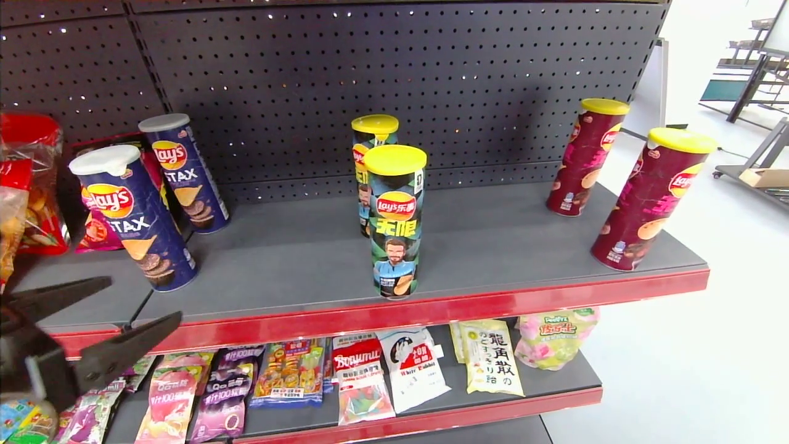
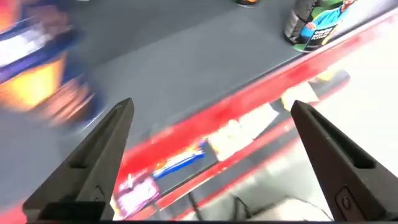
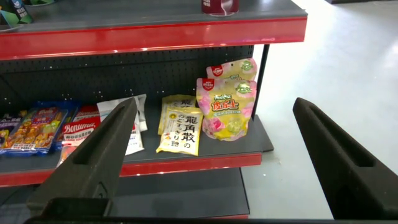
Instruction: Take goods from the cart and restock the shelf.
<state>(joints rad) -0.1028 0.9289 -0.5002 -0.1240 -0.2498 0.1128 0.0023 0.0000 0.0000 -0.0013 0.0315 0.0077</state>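
The grey shelf (image 1: 308, 259) with a red front edge carries upright chip cans. Two dark blue cans (image 1: 135, 216) stand at its left, two green-and-black cans with yellow lids (image 1: 394, 222) in the middle, and two maroon cans (image 1: 647, 200) at the right. My left gripper (image 1: 117, 314) hangs open and empty at the lower left, just in front of the shelf's red edge and below the blue cans. In the left wrist view its fingers (image 2: 99, 162) spread over the shelf edge (image 2: 249, 99). My right gripper (image 3: 214, 155) is open and empty, facing the lower shelf.
The lower shelf (image 1: 431, 407) holds flat snack bags, among them a pink-green pouch (image 3: 227, 99) at its right end. Red snack bags (image 1: 31, 185) crowd the far left of the upper shelf. Open floor (image 1: 678, 370) lies to the right, with metal racks (image 1: 752, 68) beyond.
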